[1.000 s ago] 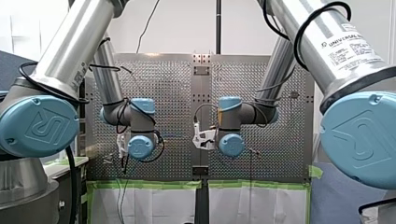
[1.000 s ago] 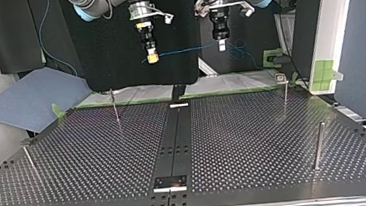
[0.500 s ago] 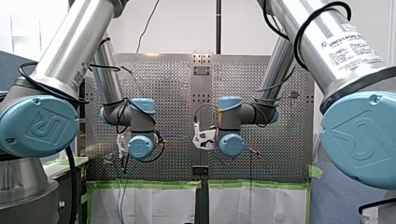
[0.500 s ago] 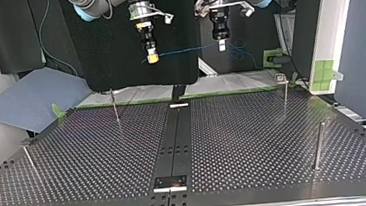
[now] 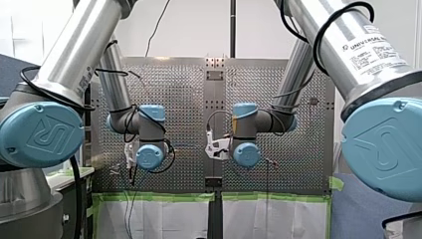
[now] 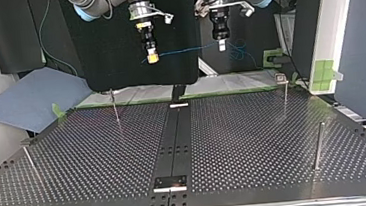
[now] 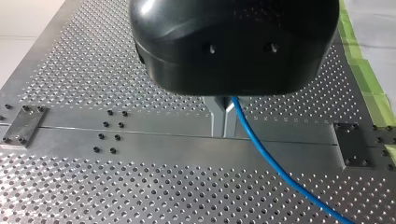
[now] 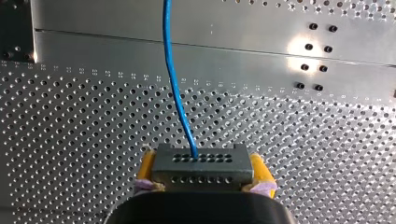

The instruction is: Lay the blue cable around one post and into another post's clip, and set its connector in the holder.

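In the right wrist view my right gripper [image 8: 202, 174], with yellow pads, is shut on a grey connector [image 8: 201, 161]. The blue cable [image 8: 173, 79] runs out of the connector, ahead over the plate. My left gripper [image 7: 223, 122] has its metal fingers shut on the blue cable [image 7: 271, 158], which trails off to one side. In the top view both grippers hang high above the table's far edge, my right gripper [image 6: 153, 58] at the left and my left gripper [image 6: 221, 45] at the right. The cable [image 6: 186, 49] is stretched between them.
Thin posts stand on the perforated table [image 6: 254, 142]: one far left [image 6: 115, 106], one far right with a clip on top [image 6: 284, 91], one near right [image 6: 318, 146] and one near left [image 6: 31, 164]. A small bracket [image 6: 170, 183] sits on the centre rail near the front edge. Slack cable [image 6: 239, 53] loops behind my left gripper.
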{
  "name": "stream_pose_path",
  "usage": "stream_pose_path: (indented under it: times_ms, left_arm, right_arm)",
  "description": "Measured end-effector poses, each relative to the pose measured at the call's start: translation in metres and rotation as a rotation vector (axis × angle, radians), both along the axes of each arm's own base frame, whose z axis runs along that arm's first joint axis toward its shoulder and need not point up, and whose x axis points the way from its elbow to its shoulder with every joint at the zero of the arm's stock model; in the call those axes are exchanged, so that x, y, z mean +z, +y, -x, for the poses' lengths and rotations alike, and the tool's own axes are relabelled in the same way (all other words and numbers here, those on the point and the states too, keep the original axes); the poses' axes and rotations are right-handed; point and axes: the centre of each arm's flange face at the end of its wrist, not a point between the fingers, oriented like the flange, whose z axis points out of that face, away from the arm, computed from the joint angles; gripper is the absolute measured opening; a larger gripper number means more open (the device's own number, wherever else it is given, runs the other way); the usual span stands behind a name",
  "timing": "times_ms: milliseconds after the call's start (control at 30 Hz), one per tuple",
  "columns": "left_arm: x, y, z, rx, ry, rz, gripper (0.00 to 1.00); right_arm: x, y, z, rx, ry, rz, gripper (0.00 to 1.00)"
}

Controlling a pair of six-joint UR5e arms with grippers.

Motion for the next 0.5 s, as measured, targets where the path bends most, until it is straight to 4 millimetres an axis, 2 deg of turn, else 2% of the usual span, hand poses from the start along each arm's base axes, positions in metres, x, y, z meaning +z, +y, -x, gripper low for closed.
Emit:
stream_pose_path:
  times_ms: [500]
  left_arm:
    - [-0.0039, 0.0018, 0.0024, 0.003, 0.006, -0.007, 0.01]
  right_arm:
    - [-0.0002, 0.0001, 0.0001, 0.000, 0.001, -0.001, 0.00]
